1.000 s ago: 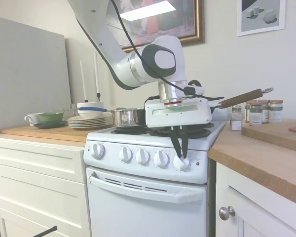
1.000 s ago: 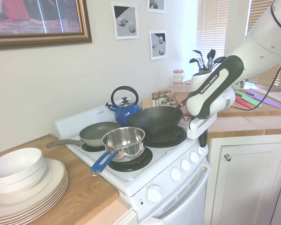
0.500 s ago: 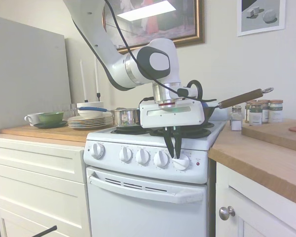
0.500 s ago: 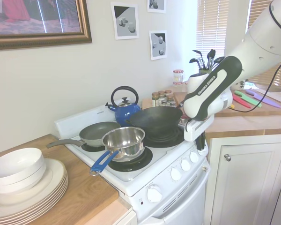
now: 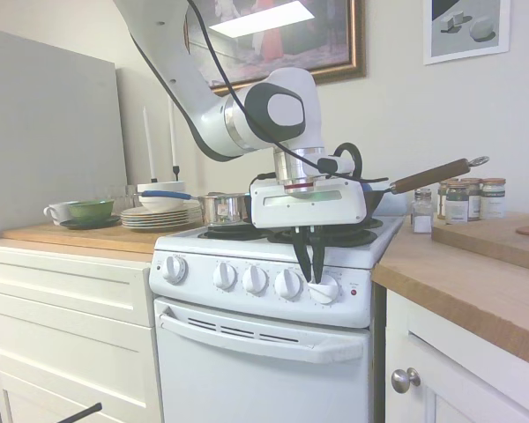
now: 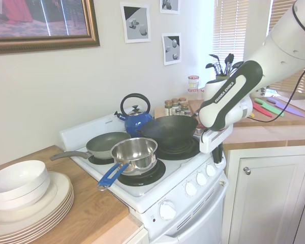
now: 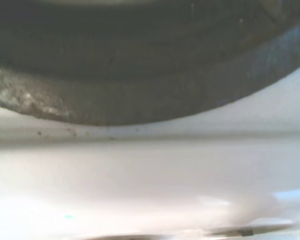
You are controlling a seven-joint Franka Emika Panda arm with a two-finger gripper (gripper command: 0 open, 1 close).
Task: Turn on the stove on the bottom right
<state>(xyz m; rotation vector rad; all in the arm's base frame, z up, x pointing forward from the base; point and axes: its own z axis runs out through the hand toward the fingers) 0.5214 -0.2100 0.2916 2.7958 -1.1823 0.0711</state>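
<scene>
White stove (image 5: 247, 352) sits between the counters, and my gripper (image 5: 315, 280) is pinching its rightmost knob (image 5: 324, 289). Only the front view shows that grip; the wrist cam just gets a blurry black burner (image 7: 140, 65).

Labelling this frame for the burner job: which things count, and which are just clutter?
Part of the job: stove; rightmost knob; gripper, shut on that knob.

Just lying about: steel saucepan; blue kettle; black wok; plates; spice jars.
</scene>
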